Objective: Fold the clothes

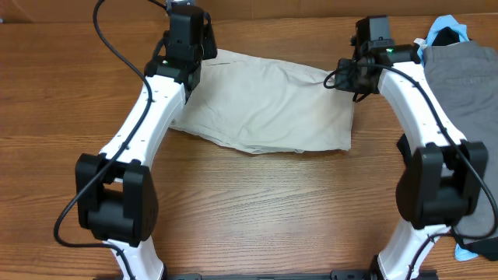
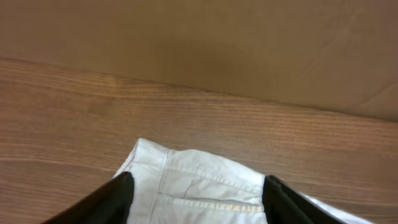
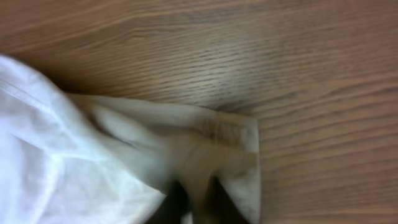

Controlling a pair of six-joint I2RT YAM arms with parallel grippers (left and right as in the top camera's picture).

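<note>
The pale beige shorts [image 1: 268,105] lie folded in a rough rectangle on the wooden table between my arms. My left gripper [image 1: 201,53] is open over their far left corner; in the left wrist view its fingers [image 2: 196,196] straddle the stitched corner of the shorts [image 2: 205,180] without pinching it. My right gripper [image 1: 340,76] is at the far right corner. In the right wrist view its fingers [image 3: 196,199] are easing open around a fold of the shorts' cloth [image 3: 205,140], which bunches up around them.
A grey garment [image 1: 465,93] lies at the right edge under the right arm, with a light blue garment [image 1: 447,29] behind it. A brown wall [image 2: 217,43] runs along the far side of the table. Bare wood [image 1: 264,210] lies in front of the shorts.
</note>
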